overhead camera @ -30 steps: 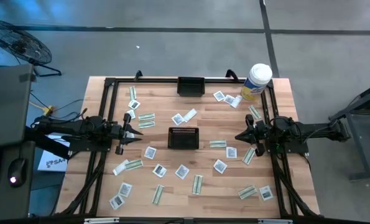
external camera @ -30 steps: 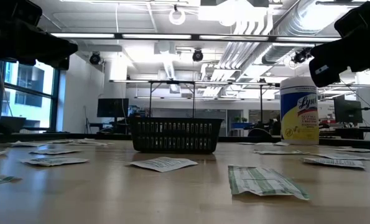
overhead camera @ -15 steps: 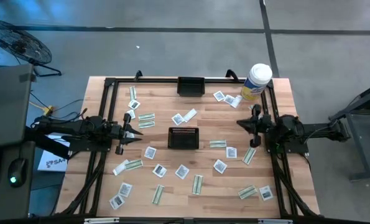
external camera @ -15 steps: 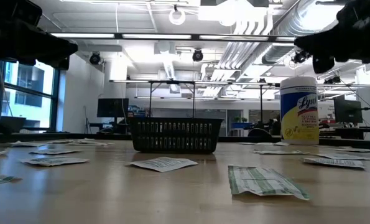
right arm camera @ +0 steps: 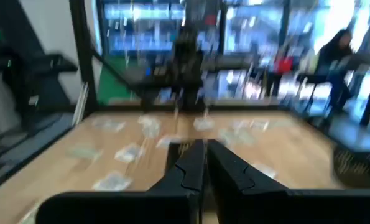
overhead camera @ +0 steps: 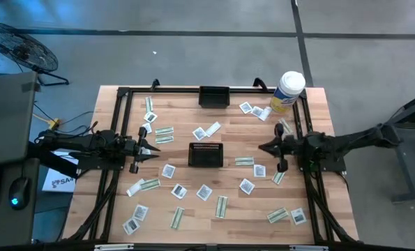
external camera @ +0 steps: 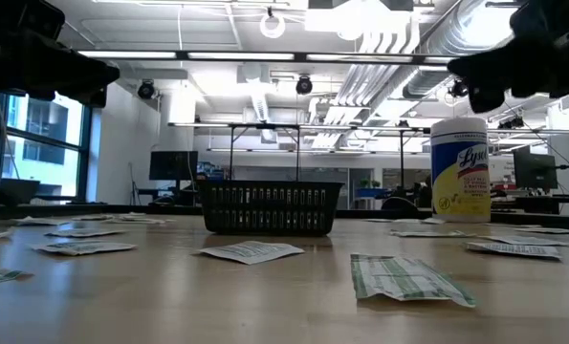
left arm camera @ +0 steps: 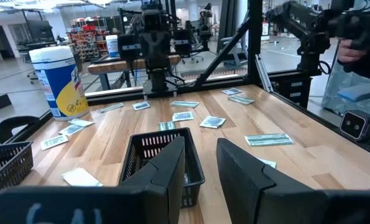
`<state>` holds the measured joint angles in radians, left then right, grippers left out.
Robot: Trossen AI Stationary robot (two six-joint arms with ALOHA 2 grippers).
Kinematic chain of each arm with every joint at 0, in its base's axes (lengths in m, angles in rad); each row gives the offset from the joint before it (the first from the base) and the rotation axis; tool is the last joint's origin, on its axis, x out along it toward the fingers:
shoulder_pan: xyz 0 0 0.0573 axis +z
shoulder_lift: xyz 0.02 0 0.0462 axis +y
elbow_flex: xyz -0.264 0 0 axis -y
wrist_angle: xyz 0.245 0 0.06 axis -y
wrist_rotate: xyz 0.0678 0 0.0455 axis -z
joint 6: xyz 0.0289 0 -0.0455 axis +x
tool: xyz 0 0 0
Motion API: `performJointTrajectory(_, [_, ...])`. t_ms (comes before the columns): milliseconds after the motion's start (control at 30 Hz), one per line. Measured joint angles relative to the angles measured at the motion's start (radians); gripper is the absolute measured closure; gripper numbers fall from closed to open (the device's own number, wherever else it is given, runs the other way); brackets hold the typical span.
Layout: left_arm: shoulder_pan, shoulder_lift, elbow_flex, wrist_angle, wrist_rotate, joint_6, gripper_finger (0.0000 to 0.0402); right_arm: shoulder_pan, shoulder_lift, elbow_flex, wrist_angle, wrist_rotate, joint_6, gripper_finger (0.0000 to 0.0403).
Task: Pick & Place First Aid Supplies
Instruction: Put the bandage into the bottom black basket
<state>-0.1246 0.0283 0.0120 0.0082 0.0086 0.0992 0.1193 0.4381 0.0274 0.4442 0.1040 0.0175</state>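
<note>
Many small flat packets lie scattered on the wooden table: white squares such as one packet (overhead camera: 260,170) and green-and-white strips such as one strip (overhead camera: 244,161); the low view shows a white packet (external camera: 251,252) and a strip (external camera: 404,279) lying flat. My left gripper (overhead camera: 150,148) (left arm camera: 201,168) hovers open at the table's left side, pointing at the centre basket (overhead camera: 206,154). My right gripper (overhead camera: 262,148) (right arm camera: 204,163) is shut, empty, raised above the table at the right side, right of that basket and above packets.
A black basket (left arm camera: 163,163) stands mid-table, and a second basket (overhead camera: 213,96) sits at the far edge. The white-and-yellow canister (overhead camera: 288,90) (external camera: 459,169) stands at the far right corner. A black frame (overhead camera: 120,104) borders the table. A person sits in the room beyond.
My right gripper has swung toward the far edge, then come back and moved toward the table's left, closer to the centre basket, staying raised. Its wrist view is blurred by the motion. No packet has moved.
</note>
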Motion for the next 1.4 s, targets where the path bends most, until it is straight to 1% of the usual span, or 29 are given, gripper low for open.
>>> performJointTrajectory(133, [0.000,0.000,0.000,0.000,0.000,0.000,0.0309,0.047,0.159,0.061,-0.008,-0.009,0.070,0.0391])
performJointTrajectory(267, [0.000,0.000,0.000,0.000,0.000,0.000,0.0309,0.069,0.317,0.172,-0.147,-0.010,0.105,0.0382])
performJointTrajectory(367, [0.000,0.000,0.000,0.000,0.000,0.000,0.0309,0.069,0.437,0.263,-0.260,-0.009,0.114,0.0360])
performJointTrajectory(500, [0.000,0.000,0.000,0.000,0.000,0.000,0.0309,0.061,0.590,0.368,-0.365,-0.012,0.090,0.0319])
performJointTrajectory(633, [0.000,0.000,0.000,0.000,0.000,0.000,0.0309,0.027,0.730,0.449,-0.416,-0.072,0.053,0.0283])
performJointTrajectory(733, [0.000,0.000,0.000,0.000,0.000,0.000,0.0309,-0.004,0.824,0.485,-0.419,-0.121,-0.012,0.0269])
performJointTrajectory(833, [0.000,0.000,0.000,0.000,0.000,0.000,0.0309,-0.048,0.905,0.512,-0.420,-0.148,-0.074,0.0264])
performJointTrajectory(1033, [0.000,0.000,0.000,0.000,0.000,0.000,0.0309,-0.147,1.053,0.550,-0.428,-0.186,-0.128,0.0268])
performJointTrajectory(1133, [0.000,0.000,0.000,0.000,0.000,0.000,0.0309,-0.172,1.114,0.569,-0.428,-0.201,-0.154,0.0272])
performJointTrajectory(1233, [0.000,0.000,0.000,0.000,0.000,0.000,0.0309,-0.178,1.151,0.582,-0.425,-0.204,-0.183,0.0278])
performJointTrajectory(1400, [0.000,0.000,0.000,0.000,0.000,0.000,0.0309,-0.179,1.170,0.589,-0.414,-0.208,-0.209,0.0287])
